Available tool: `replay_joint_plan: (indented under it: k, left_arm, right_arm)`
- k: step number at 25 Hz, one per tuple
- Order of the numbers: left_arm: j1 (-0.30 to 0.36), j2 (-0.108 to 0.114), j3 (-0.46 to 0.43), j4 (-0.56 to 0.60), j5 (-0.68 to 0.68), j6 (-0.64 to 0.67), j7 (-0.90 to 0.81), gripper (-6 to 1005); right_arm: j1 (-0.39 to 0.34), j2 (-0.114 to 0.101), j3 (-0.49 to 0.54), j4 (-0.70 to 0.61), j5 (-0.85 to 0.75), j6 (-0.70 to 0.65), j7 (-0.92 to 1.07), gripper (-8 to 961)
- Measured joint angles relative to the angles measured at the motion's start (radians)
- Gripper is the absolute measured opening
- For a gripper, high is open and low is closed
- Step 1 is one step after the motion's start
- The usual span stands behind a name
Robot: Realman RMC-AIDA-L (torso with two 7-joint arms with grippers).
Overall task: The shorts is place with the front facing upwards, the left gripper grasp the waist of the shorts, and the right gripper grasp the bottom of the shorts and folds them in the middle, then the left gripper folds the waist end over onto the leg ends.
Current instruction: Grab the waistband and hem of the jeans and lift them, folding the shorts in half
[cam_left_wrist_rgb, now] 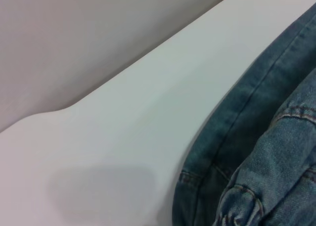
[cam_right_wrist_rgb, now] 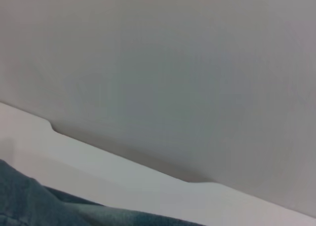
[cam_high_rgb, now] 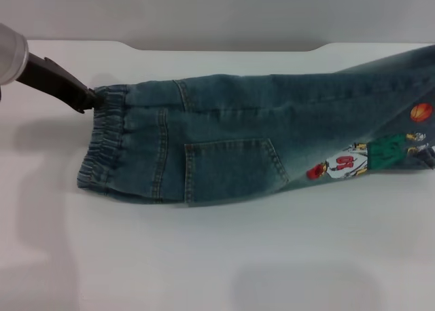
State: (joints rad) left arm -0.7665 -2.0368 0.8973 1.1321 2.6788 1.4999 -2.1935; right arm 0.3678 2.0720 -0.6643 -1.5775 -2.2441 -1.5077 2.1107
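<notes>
The blue denim shorts (cam_high_rgb: 238,141) lie across the white table (cam_high_rgb: 204,257), folded lengthwise, with the patch pocket (cam_high_rgb: 231,168) on top. The gathered elastic waist (cam_high_rgb: 102,144) is at the left. The cartoon prints (cam_high_rgb: 353,163) are at the right. The leg ends run off the right edge of the head view, so the bottom of the shorts is out of view. My left gripper (cam_high_rgb: 92,100) is at the far corner of the waist, its black claw closed on the band. The left wrist view shows the denim (cam_left_wrist_rgb: 266,137) close up. My right gripper is out of view; its wrist view shows a strip of denim (cam_right_wrist_rgb: 29,206).
The table's far edge (cam_high_rgb: 224,47) has a shallow recess, with a grey wall (cam_high_rgb: 217,12) behind it. Bare white tabletop lies in front of the shorts and to their left.
</notes>
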Motion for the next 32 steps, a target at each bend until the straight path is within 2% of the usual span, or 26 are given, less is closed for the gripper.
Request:
replay_joint_plan:
  k: [3, 17, 25, 32]
  left_arm:
    - [0.005, -0.008, 0.0, 0.0, 0.0, -0.012, -0.001, 31]
    - [0.019, -0.016, -0.023, 0.0, -0.006, -0.102, -0.006, 31]
    - [0.06, -0.018, -0.023, -0.015, -0.053, -0.159, -0.014, 31]
    - [0.106, -0.016, -0.023, -0.006, -0.118, -0.186, -0.01, 30]
  right_arm:
    - [0.001, -0.001, -0.007, 0.009, -0.01, 0.001, 0.0, 2]
    - [-0.018, 0.006, -0.07, -0.029, -0.001, 0.003, -0.041, 2]
    - [-0.08, 0.008, -0.065, -0.026, 0.167, 0.005, -0.143, 2]
    - [-0.1, 0.011, -0.069, -0.013, 0.198, 0.03, -0.182, 2]
